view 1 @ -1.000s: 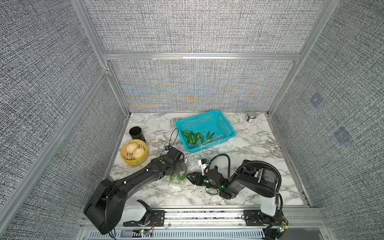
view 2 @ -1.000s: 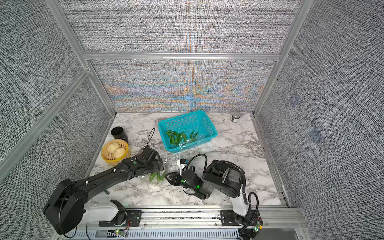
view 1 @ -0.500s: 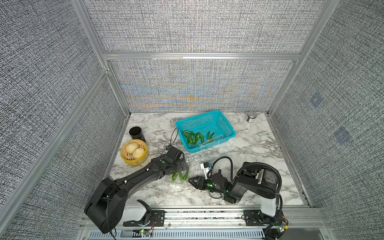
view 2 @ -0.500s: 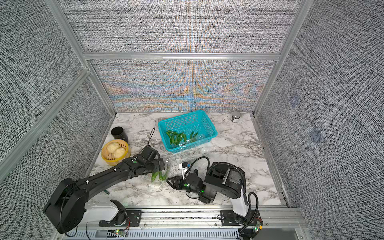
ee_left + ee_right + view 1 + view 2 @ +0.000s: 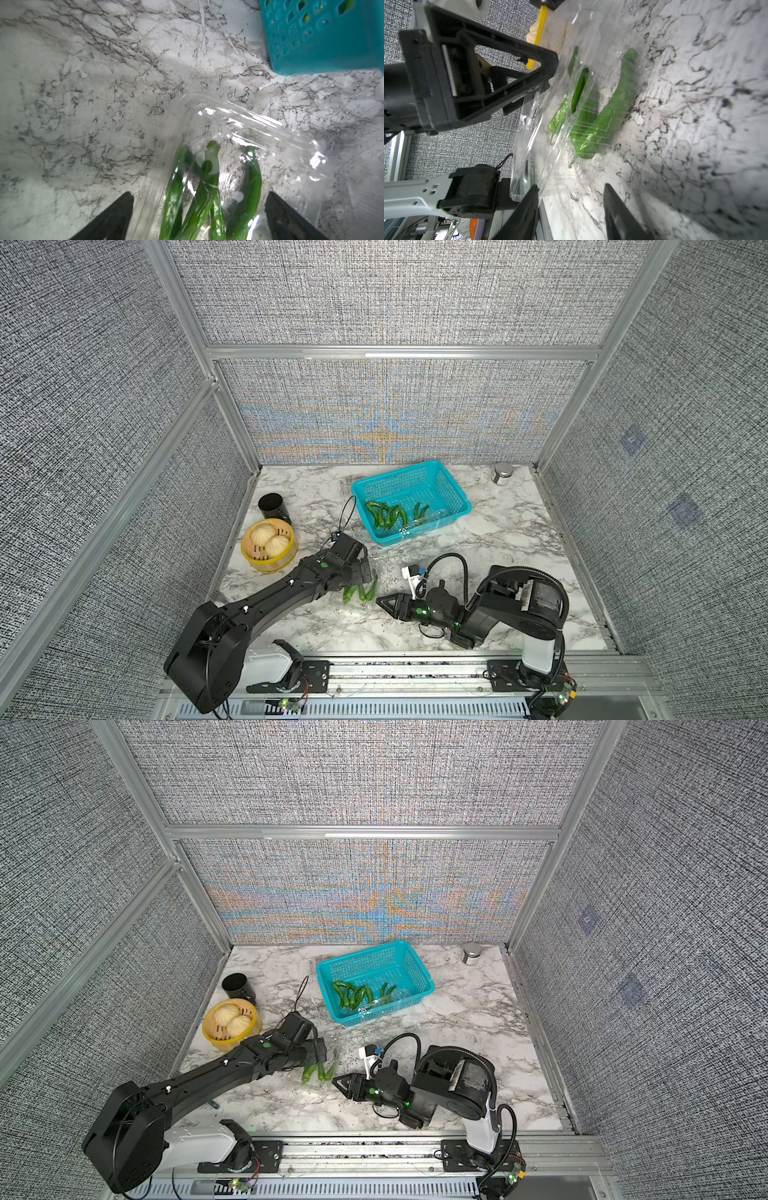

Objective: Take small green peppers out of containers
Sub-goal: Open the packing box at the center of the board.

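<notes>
While the right gripper (image 5: 571,192) is lying low over the near edge of the marble table (image 5: 498,539), its jaws are standing partly apart with only bare marble between them, so it is grasping nothing. One fingertip (image 5: 532,197) is sitting right at the loose edge of the clear clamshell container (image 5: 537,133), probably to pin or lift that flap. Inside this container a few small green peppers (image 5: 612,104) are lying side by side, not yet taken out. Over them the left gripper (image 5: 199,195) is hovering with its jaws released wide, straddling the peppers, seemingly lining up a pick. Further back, the yellow steamer (image 5: 266,566) is standing well aside. Beyond it the teal basket (image 5: 459,493) is holding further green peppers (image 5: 388,514), apparently serving as the drop-off, and glints in its near right corner are hinting at a second clear container (image 5: 436,517).
</notes>
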{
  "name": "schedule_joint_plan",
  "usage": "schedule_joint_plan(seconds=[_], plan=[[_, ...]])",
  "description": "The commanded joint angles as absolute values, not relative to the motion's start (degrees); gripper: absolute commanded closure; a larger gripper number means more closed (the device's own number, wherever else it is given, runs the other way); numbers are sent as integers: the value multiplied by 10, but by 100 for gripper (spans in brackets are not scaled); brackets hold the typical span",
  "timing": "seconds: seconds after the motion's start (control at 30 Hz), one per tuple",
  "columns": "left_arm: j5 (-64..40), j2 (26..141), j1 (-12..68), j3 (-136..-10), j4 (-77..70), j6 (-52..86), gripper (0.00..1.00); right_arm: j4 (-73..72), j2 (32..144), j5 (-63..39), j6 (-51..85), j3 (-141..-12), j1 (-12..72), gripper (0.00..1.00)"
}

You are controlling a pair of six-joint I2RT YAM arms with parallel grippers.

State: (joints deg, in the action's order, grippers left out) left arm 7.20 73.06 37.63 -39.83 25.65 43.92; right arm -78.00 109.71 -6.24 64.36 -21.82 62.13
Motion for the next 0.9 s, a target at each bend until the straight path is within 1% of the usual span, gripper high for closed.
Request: schedule_joint_plan(seconds=[0.0, 0.2, 0.43, 0.67, 0.87], plan=[[74, 728, 376, -396, 273, 435, 2, -801, 1100, -58, 639, -224, 621, 49], [52, 730, 375, -391, 266, 450, 2, -801, 1116, -70, 638, -257, 621, 49], [3, 744, 376, -376, 242, 475, 4, -797, 1132, -67, 642, -269, 621, 49], [0, 729, 376, -373, 241, 481, 4, -798, 1152, -56, 654, -274, 621, 50], [0, 706, 375, -373, 249, 484, 5, -734, 1132, -52, 646, -289, 621, 52]])
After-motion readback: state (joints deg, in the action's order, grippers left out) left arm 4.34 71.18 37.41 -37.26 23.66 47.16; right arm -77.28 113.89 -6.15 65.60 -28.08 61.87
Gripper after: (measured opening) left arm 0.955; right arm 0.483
